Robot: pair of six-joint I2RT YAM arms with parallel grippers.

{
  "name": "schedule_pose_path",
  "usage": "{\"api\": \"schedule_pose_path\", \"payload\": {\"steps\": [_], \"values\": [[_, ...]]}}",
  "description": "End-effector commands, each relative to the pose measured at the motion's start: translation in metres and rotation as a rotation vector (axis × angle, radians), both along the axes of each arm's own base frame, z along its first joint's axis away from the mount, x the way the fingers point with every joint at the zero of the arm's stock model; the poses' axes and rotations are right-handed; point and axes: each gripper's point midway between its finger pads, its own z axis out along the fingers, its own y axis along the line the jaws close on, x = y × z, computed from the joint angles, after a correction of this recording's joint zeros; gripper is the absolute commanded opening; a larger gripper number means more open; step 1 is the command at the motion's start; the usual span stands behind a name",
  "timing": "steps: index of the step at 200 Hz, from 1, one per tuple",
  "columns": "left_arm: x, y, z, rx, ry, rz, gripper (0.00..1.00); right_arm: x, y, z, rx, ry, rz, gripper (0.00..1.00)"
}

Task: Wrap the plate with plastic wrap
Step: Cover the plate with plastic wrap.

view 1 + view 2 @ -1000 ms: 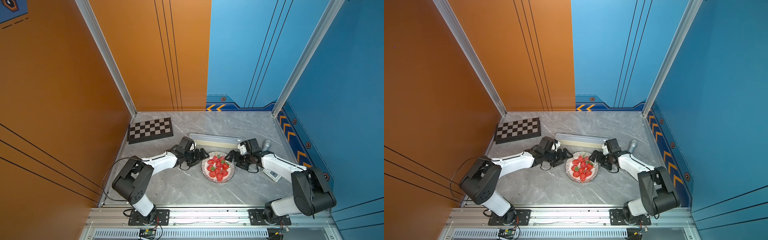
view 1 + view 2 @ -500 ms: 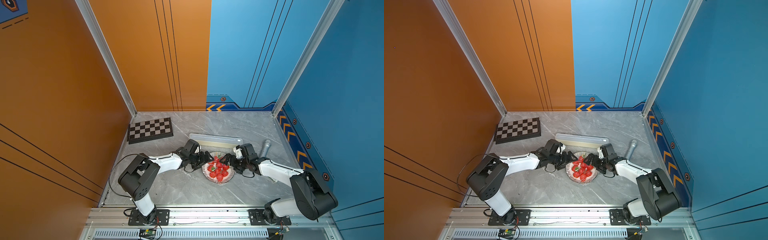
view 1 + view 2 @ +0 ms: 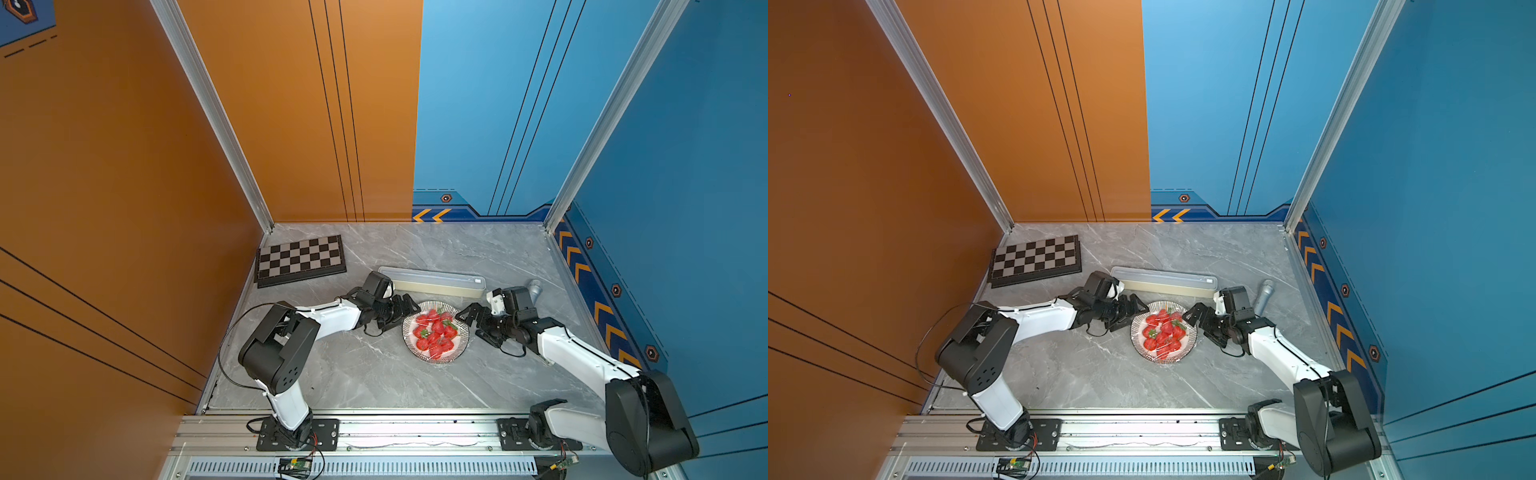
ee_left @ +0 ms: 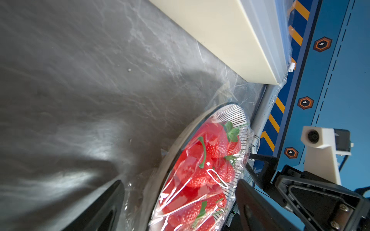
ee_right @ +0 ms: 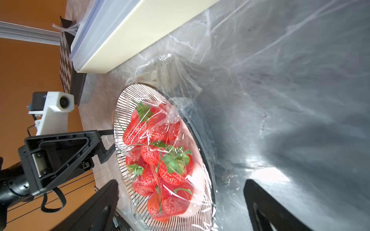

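Plate (image 3: 438,360) holding strawberries (image 3: 434,334) lies under plastic wrap (image 5: 176,80), left end effector (image 3: 409,313) and right end effector (image 3: 469,326) both agape.

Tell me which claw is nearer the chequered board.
Left. The left claw sits by the plate on the side facing the chequered board; the right claw is beyond the plate, on its far side from the board.

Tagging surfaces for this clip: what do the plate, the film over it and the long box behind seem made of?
Plate: likely glazed ceramic, smooth white with printed black stripes. Plastic wrap: thin clear glossy film, crinkled, bright glints. Dispenser box: seemingly matte cream plastic, clear lid.
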Motion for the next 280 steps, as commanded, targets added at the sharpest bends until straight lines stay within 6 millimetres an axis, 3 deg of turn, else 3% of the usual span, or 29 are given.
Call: {"api": "schedule_pose_path", "payload": {"steps": [1,27,62,104,189,206,232,255,280], "values": [[0.002,0.006,0.011,0.015,-0.03,-0.004,0.89,-0.033,0.007,-0.01,0.018,0.111,0.065,0.95],[0.001,0.007,0.013,0.015,-0.032,-0.005,0.89,-0.043,0.009,0.003,0.016,0.096,0.058,0.96],[0.001,0.007,0.014,0.015,-0.035,-0.007,0.89,-0.046,0.015,-0.002,0.01,0.127,0.07,0.97],[0.001,0.005,0.014,0.016,-0.036,-0.013,0.89,-0.028,0.031,0.007,0.013,0.089,0.108,0.97],[0.004,0.004,0.017,0.022,-0.059,-0.027,0.87,0.0,0.057,-0.002,0.011,0.033,0.116,0.97],[0.005,0.015,0.018,0.085,-0.078,-0.025,0.89,-0.001,0.039,-0.008,-0.062,0.037,0.093,0.98],[0.005,0.046,0.027,0.203,-0.13,0.006,0.94,-0.009,-0.019,-0.013,-0.239,0.071,0.017,0.99],[0.006,0.081,0.045,0.32,-0.206,0.053,0.99,-0.005,-0.061,0.011,-0.359,0.018,-0.027,1.0],[0.016,0.124,0.086,0.51,-0.401,0.098,0.99,0.014,-0.1,0.053,-0.478,-0.132,-0.073,1.0]]}}
